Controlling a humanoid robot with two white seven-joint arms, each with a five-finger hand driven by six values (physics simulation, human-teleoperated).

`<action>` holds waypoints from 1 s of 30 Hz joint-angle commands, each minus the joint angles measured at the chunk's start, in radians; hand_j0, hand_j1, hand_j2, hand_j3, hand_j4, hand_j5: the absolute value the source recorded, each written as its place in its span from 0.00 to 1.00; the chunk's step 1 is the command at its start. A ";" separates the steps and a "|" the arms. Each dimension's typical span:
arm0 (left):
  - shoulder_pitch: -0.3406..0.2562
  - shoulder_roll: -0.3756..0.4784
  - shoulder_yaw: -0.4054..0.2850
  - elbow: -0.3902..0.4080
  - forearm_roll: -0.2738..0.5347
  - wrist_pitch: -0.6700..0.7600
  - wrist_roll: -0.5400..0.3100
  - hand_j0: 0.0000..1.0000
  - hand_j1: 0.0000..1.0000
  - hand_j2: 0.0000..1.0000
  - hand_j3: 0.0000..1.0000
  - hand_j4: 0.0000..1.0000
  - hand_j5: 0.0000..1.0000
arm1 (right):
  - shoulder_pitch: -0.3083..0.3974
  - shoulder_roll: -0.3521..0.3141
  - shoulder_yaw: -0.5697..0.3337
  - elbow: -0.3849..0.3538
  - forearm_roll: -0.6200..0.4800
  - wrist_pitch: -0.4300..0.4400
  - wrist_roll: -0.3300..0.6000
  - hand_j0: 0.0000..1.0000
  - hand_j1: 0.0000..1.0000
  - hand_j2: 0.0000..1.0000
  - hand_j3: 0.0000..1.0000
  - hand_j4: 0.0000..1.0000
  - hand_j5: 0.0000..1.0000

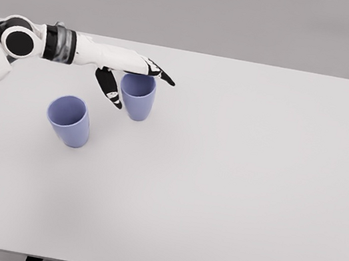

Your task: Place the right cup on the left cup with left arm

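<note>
- The left arm (48,43) enters from the picture's left edge and extends rightward above the rear left part of the surface (233,181); its shoulder section is cut off by the frame edge.
- The left cup (69,120), blue-violet, stands upright on the surface with its opening upward, well clear of the arm and apart from the other cup.
- The left hand (130,72) is positioned at the rim of the right cup (138,96). The fingers (161,74) reach across the rear of the rim; the thumb (110,87) points down along the cup's left side. The digits are spread and not clamped on the cup; whether they touch it cannot be determined.
- The right cup stands upright on the surface, to the right of and slightly behind the left cup. Its rear rim is partly hidden by the hand.
- The surface is plain white and fills most of the view; dark supports show at its near edge.
- The room behind is a plain grey wall (248,18).
</note>
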 commanded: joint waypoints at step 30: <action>0.006 0.011 0.003 -0.009 0.032 0.003 0.000 0.59 0.59 0.59 0.59 0.59 0.59 | 0.000 0.000 0.000 0.000 0.001 0.000 0.000 1.00 1.00 1.00 1.00 1.00 1.00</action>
